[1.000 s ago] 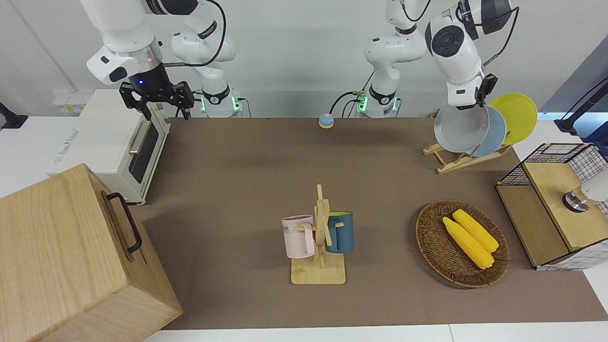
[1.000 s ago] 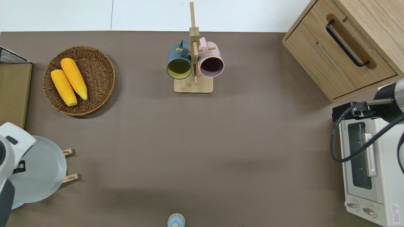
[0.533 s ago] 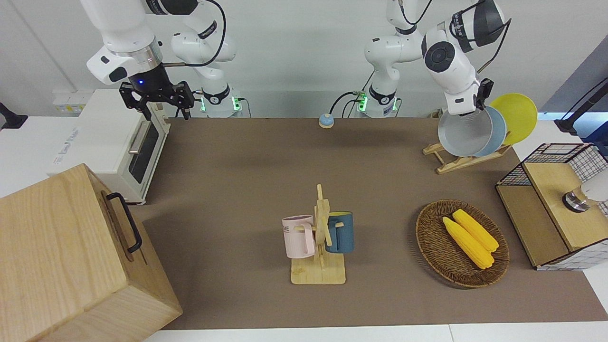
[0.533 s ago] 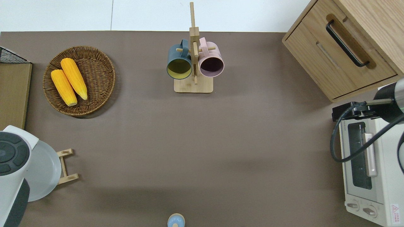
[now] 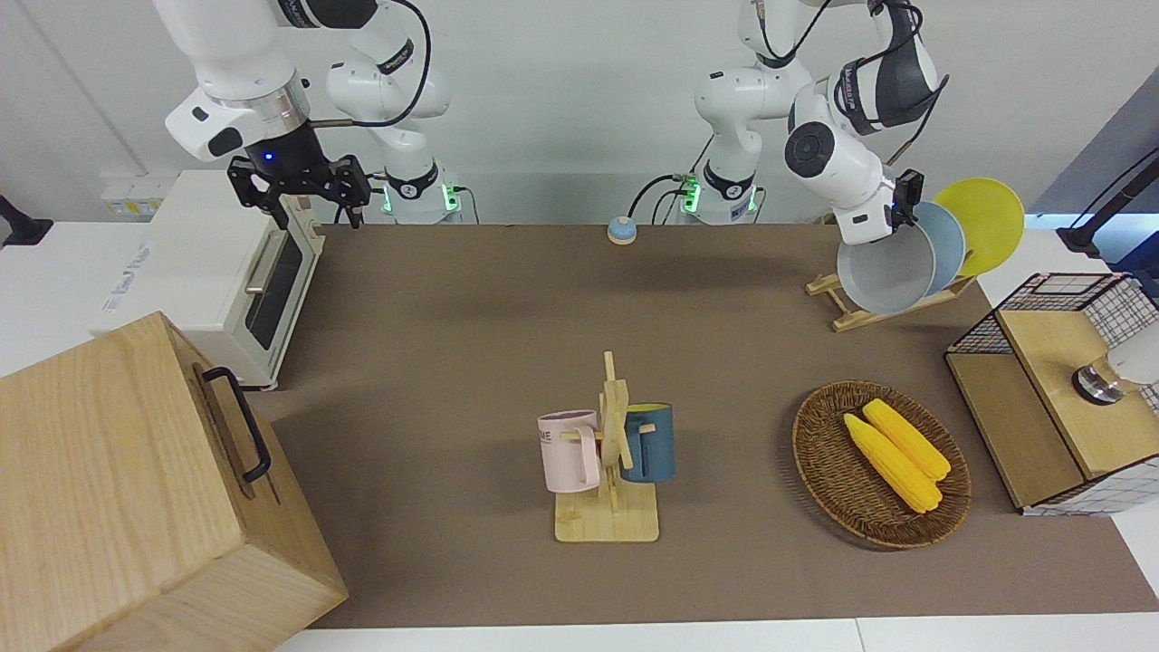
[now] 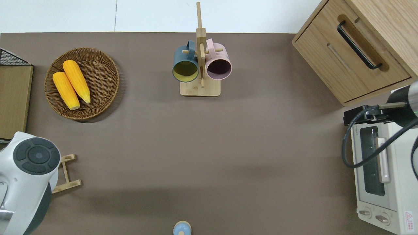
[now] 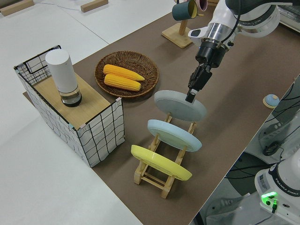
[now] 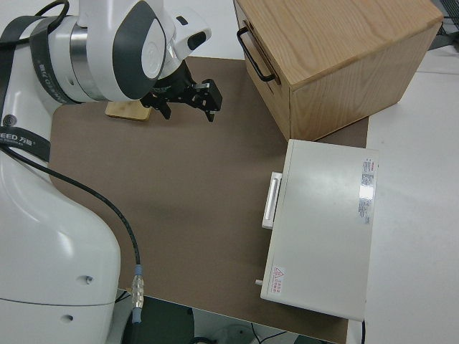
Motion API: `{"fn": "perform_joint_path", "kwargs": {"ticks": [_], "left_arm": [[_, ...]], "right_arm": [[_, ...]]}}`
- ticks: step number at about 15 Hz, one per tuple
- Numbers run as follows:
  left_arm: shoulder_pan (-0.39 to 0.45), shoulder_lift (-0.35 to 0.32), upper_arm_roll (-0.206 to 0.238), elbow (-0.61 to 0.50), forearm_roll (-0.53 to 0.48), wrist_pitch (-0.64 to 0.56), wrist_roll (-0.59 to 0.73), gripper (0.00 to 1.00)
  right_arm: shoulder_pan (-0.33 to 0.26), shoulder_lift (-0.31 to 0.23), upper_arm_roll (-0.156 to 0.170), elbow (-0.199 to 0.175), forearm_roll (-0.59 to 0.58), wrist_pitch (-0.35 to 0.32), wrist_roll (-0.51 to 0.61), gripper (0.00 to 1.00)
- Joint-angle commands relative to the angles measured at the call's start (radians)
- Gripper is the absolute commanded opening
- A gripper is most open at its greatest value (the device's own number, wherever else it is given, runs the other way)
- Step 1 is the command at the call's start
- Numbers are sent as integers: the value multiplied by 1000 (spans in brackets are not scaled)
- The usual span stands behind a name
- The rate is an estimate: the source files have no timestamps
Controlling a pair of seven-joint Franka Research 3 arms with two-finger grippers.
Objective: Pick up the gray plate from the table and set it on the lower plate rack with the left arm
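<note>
Left gripper point(image 7: 191, 96) jaws clamped on gray plate point(image 7: 180, 105) rim at 12 o'clock, plate tilted in the lower plate rack point(image 7: 161, 180); right arm parked.

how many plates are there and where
3, all at the wooden rack by the left arm's end of the table: the gray plate at one end, gripped at its rim by the left claw, the light blue plate in the middle, the yellow plate at the opposite end.
</note>
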Motion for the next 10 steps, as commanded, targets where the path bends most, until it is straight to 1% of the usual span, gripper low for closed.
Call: {"fn": "perform_joint_path", "kwargs": {"ticks": [1, 3, 10], "left_arm": [[-27, 21, -10, -24, 28, 7, -93, 0], [-44, 38, -13, -29, 31, 7, -138, 0], [-47, 78, -13, -29, 34, 13, -172, 0]], "right_arm": [[7, 0, -6, 6, 3, -1, 4, 983], [7, 0, -6, 6, 3, -1, 4, 983], [7, 0, -6, 6, 3, -1, 4, 983]]}}
